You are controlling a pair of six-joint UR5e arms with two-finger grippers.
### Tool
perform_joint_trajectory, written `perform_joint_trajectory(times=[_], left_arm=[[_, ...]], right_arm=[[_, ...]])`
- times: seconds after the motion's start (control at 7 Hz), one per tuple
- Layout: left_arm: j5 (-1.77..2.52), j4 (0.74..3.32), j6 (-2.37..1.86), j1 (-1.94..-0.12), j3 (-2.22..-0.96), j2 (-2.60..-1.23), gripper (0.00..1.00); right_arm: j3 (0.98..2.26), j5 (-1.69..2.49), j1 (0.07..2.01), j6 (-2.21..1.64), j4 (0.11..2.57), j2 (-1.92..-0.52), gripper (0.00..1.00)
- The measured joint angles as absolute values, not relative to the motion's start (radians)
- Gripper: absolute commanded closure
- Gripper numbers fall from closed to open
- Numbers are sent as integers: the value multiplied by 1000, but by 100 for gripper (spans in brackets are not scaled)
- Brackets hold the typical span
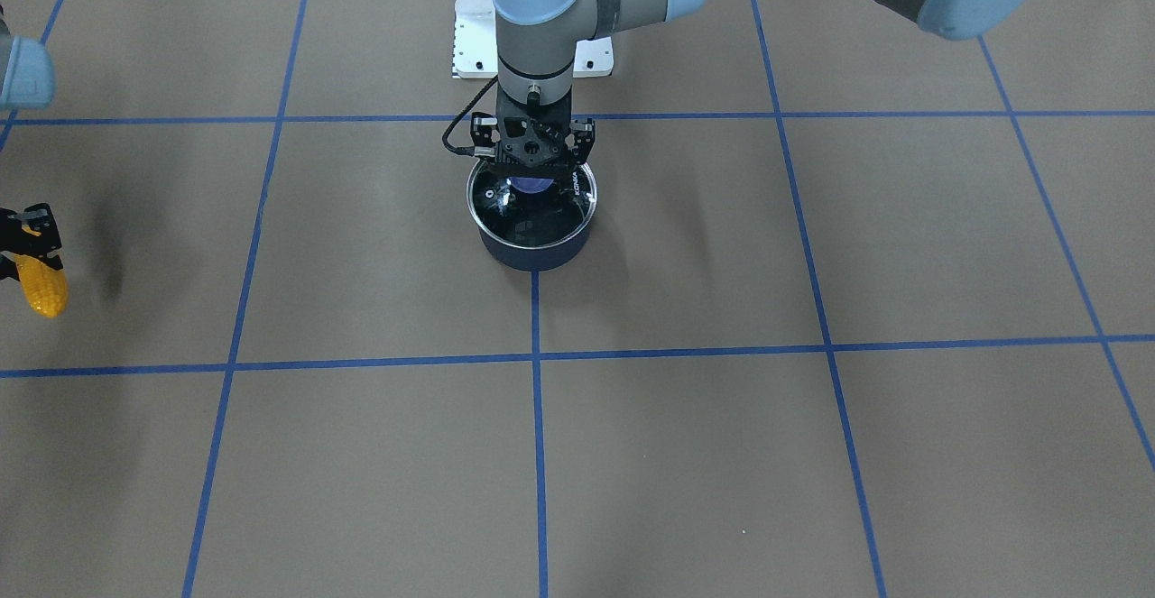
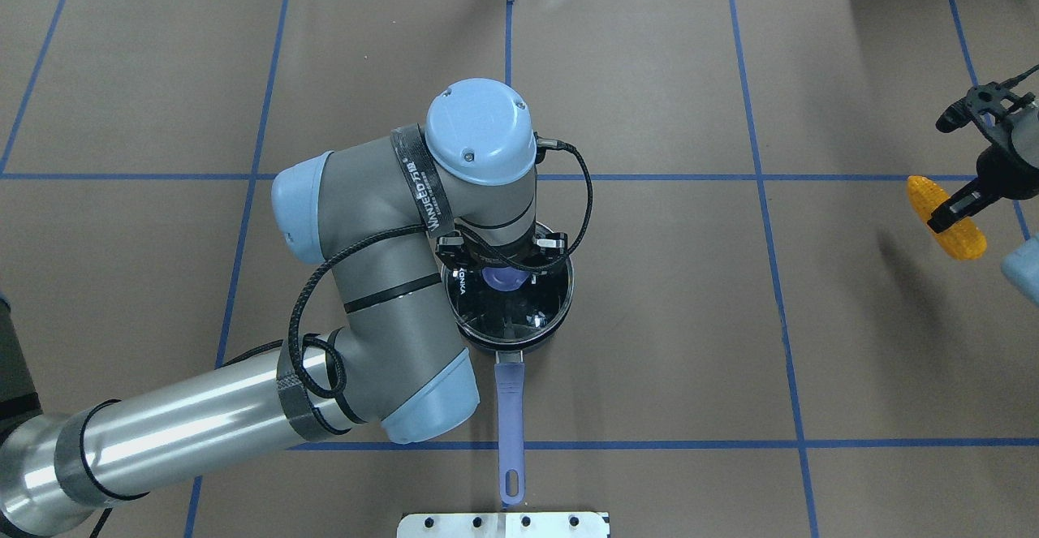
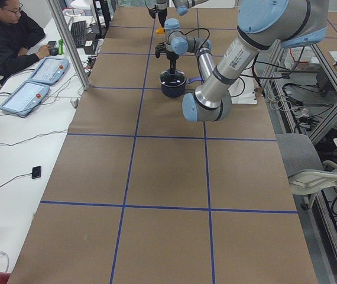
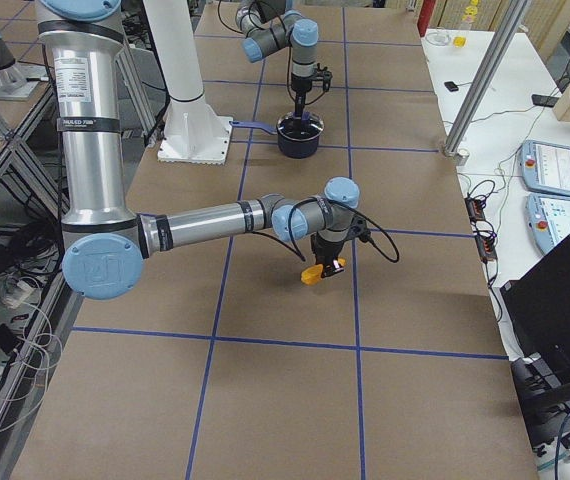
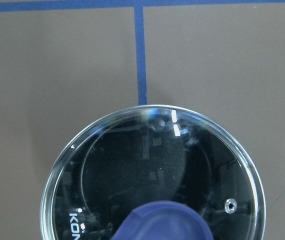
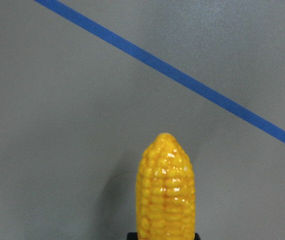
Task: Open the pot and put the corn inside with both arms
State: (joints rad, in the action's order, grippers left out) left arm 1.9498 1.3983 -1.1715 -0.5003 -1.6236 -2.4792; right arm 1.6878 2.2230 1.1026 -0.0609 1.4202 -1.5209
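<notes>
The dark blue pot [image 1: 532,251] stands mid-table with its glass lid [image 1: 505,210] on it and its lavender handle [image 2: 510,416] pointing toward the robot base. My left gripper [image 2: 503,270] is straight above the lid, its fingers closed against the lavender knob [image 5: 162,222]. The lid [image 5: 132,165] rests level on the rim. My right gripper [image 2: 958,209] is far off to the robot's right, shut on the yellow corn [image 2: 948,217]. It holds the corn above the table with the tip pointing outward. The corn also shows in the front view [image 1: 41,284] and the right wrist view [image 6: 166,190].
The white robot base plate [image 2: 503,524] lies just beyond the pot handle's end. Blue tape lines [image 1: 539,454] grid the brown table. An operator [image 3: 6,35] sits at a side desk with teach pendants [image 3: 29,94], off the table.
</notes>
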Motion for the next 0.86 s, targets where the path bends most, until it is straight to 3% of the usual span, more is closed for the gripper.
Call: perform_joint_trajectory(times=[0.57,0.86], left_arm=[[1955,1396,-1164,-537,-1661,-2466,32],[2002,1389,-1103,-592,-1739,-2393,32]], right_arm=[[1720,2299,1041,-224,1419,-1435,73],[1773,2307,937,-452,1419,-1344,73]])
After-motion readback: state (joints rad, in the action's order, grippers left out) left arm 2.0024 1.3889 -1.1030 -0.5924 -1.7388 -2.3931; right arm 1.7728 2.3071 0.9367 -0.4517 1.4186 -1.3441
